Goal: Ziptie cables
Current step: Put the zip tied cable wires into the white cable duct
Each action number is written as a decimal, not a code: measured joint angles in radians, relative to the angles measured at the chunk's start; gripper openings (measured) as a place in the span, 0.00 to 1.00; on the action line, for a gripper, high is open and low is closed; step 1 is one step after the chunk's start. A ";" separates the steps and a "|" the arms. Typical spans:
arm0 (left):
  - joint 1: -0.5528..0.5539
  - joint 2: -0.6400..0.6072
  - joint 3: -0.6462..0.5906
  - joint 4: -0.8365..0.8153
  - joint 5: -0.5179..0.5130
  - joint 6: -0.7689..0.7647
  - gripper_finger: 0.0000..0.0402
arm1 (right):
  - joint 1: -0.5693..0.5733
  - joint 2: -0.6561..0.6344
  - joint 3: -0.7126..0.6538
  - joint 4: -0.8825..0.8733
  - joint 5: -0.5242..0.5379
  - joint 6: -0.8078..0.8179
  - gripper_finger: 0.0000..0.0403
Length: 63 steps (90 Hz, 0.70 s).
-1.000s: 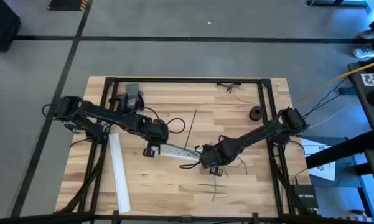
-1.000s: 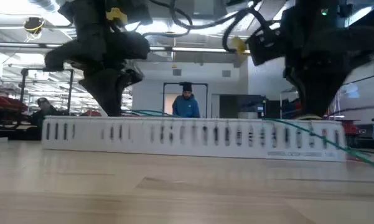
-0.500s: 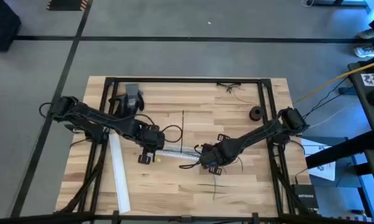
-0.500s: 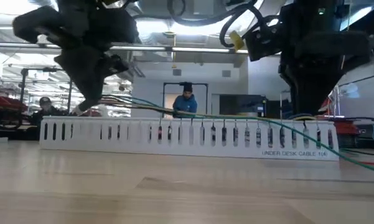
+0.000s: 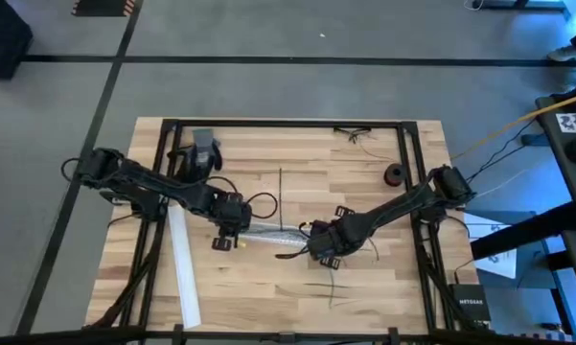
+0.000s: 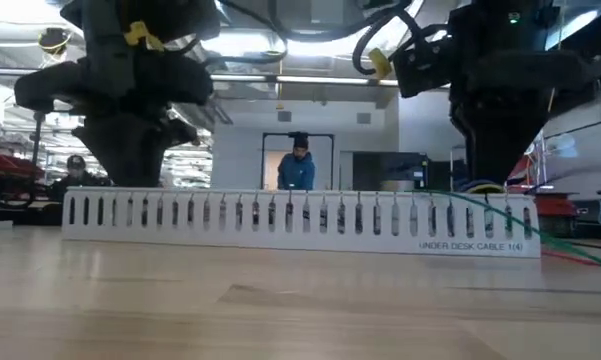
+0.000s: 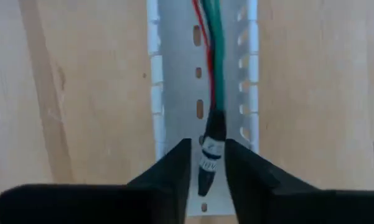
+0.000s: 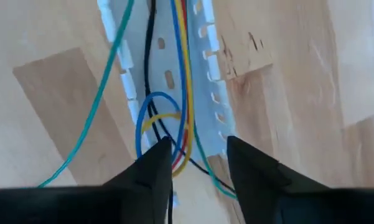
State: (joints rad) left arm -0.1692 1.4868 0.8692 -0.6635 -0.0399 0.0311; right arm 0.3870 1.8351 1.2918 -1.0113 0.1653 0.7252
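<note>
Left gripper (image 7: 205, 171) sits over one end of the white slotted raceway (image 5: 264, 233), its fingers apart on either side of a black cable end with a white label (image 7: 210, 146). Red and green wires run from that end along the raceway channel.

Right gripper (image 8: 196, 165) is over the opposite end of the raceway, fingers apart and straddling the cables (image 8: 168, 93): blue, yellow, red, black and green wires lying in the channel, one blue wire forming a loop. One green wire leaves the channel and crosses the bare table (image 5: 364, 287). No contact between these fingers and the wires can be confirmed.

The ziptie (image 5: 280, 196) lies straight on the table just behind the raceway, between the two arms, touched by neither gripper.

Surroundings: a second white slotted strip (image 5: 182, 273) lies near the left arm; a dark ring-shaped object (image 5: 394, 174) and a small wire tangle (image 5: 353, 133) sit toward the far edge.

In the low view, the raceway wall (image 6: 300, 215) hides both sets of fingertips. A person (image 6: 298, 165) stands in the room beyond.
</note>
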 joint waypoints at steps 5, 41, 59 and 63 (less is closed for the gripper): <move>0.000 0.000 0.033 -0.055 0.000 0.005 0.33 | 0.000 -0.002 0.028 -0.018 -0.033 0.000 0.44; -0.006 -0.015 0.022 -0.017 0.002 0.044 0.42 | 0.037 -0.079 0.135 -0.024 -0.009 -0.027 0.53; -0.024 -0.015 -0.065 0.161 0.000 0.034 0.39 | 0.125 -0.031 0.050 0.226 0.032 -0.006 0.53; -0.028 -0.015 -0.078 0.203 0.000 0.036 0.39 | 0.136 -0.008 0.041 0.230 0.058 0.012 0.53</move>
State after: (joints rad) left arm -0.1972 1.4715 0.7916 -0.4602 -0.0399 0.0672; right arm 0.5228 1.8274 1.3329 -0.7808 0.2238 0.7377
